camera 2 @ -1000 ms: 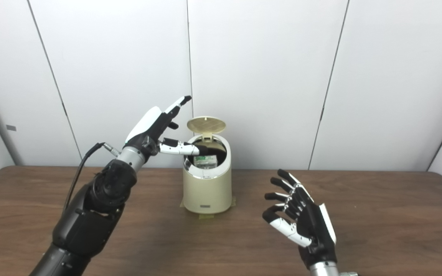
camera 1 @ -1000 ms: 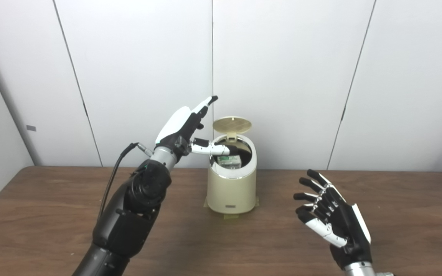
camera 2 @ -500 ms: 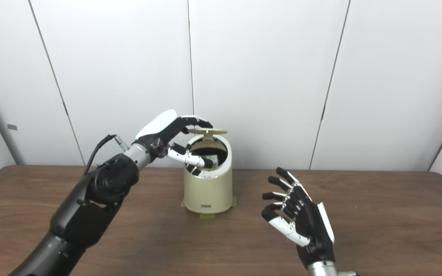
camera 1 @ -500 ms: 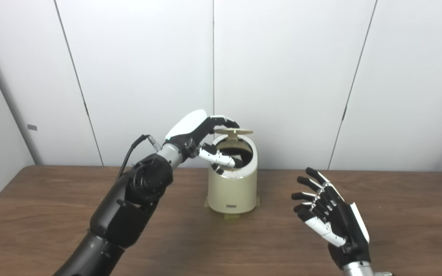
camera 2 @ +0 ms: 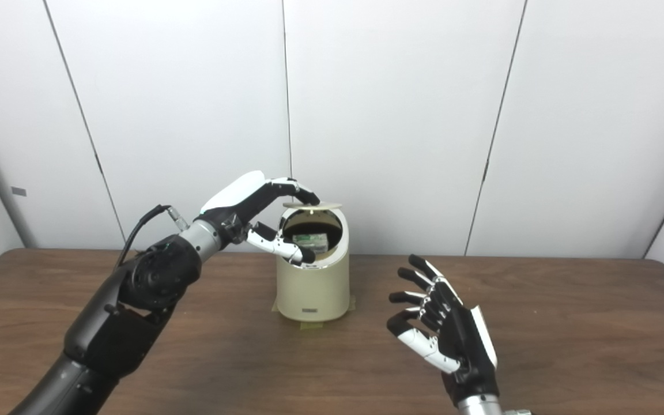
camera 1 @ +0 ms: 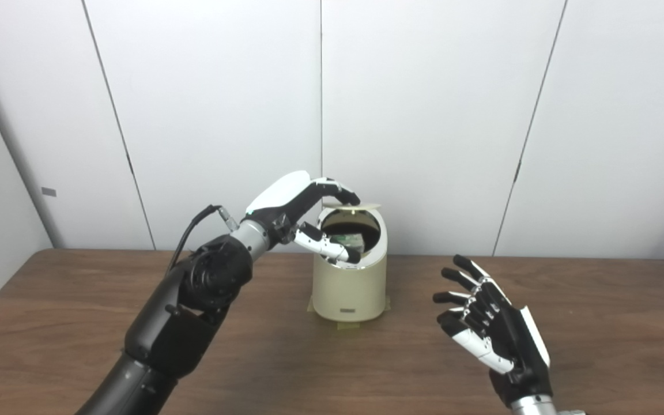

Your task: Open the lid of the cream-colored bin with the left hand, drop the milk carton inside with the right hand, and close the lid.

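Lid (camera 1: 350,205) is dropping fast: a second ago it was standing upright behind the opening, now it is lying nearly flat just above the bin's mouth, with a gap left at the front. My left hand (camera 1: 297,204) has been swinging over from pointing up beside the bin to arching across its top; fingertips (camera 1: 348,196) are resting on the lid's upper face, pressing it down, thumb hanging lower in front of the rim. That hand is gripping nothing, fingers curved and apart.

Bin (camera 1: 348,276) is sitting in the same spot at the table's back middle, close to the wall, on a bit of tape (camera 1: 346,326) poking out at its base. Milk carton (camera 1: 348,239) is lying inside it, green and white top showing through the remaining gap under the lid.

My right hand (camera 1: 490,325) is hovering over the table to the right of the bin, well apart from it, palm turned toward the bin, fingers spread, holding nothing; it is sitting slightly lower and more to the left than a second ago.

Table (camera 1: 597,323) is dark wood; white wall panels (camera 1: 436,115) are standing behind. A black cable (camera 1: 191,227) is looping off my left wrist.
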`<state>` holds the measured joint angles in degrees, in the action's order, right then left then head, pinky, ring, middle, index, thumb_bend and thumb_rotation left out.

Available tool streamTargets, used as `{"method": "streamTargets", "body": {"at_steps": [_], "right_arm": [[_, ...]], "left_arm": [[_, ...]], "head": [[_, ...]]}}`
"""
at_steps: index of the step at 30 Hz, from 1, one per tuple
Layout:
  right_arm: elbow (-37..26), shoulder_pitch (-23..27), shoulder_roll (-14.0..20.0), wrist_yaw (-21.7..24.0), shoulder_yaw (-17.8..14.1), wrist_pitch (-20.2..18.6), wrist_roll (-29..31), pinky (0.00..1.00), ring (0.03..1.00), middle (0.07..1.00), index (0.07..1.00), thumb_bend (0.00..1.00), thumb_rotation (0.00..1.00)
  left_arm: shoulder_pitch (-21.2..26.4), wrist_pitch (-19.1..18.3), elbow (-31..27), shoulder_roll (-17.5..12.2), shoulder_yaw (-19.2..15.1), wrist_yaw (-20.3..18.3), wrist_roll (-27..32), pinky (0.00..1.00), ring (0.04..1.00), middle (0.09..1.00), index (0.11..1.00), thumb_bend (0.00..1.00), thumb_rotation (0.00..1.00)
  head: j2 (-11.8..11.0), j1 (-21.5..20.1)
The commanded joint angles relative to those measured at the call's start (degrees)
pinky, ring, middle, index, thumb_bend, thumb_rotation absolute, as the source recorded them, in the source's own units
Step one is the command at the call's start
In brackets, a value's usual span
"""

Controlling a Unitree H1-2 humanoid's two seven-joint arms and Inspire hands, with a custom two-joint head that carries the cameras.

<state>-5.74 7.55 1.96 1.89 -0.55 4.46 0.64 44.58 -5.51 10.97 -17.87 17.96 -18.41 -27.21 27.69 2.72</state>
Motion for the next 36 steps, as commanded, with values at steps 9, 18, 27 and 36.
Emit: {"method": "streamTargets", "body": {"at_steps": [9, 18, 27, 36], "right_arm": [[-2.8, 1.7, -0.6, -0.3, 0.0, -0.3, -0.1, 0.50, 0.657, 0.817, 0.868, 0.76, 0.48], [-3.5, 1.5, -0.7, -0.4, 0.2, -0.6, -0.6, 0.50, 0.663, 0.820, 0.868, 0.76, 0.48], [-4.7, 1.7, -1.2, -0.7, 0.3, -1.8, -1.0, 0.49, 0.656, 0.816, 0.862, 0.76, 0.48], [-5.5, 1.6, -1.3, -0.7, 0.1, -3.0, -0.4, 0.49, 0.652, 0.819, 0.856, 0.77, 0.47]], "left_arm": [[1.0, 2.6, -3.9, -2.0, 0.7, -0.9, -2.7, 1.00, 0.968, 0.806, 0.769, 0.97, 0.36], [-0.8, 5.1, -4.5, -2.4, 1.8, -0.9, -5.9, 1.00, 0.960, 0.805, 0.769, 0.96, 0.37], [-2.8, 6.1, -5.0, -2.0, 2.2, -0.9, -7.0, 1.00, 0.966, 0.801, 0.763, 0.97, 0.36], [-3.9, 7.6, -7.0, -5.1, 9.6, -2.3, -22.4, 1.00, 0.981, 0.807, 0.805, 0.96, 0.41]], "head": [[0.7, -0.3], [1.6, -0.8], [2.4, -1.2], [3.3, -1.3]]}}
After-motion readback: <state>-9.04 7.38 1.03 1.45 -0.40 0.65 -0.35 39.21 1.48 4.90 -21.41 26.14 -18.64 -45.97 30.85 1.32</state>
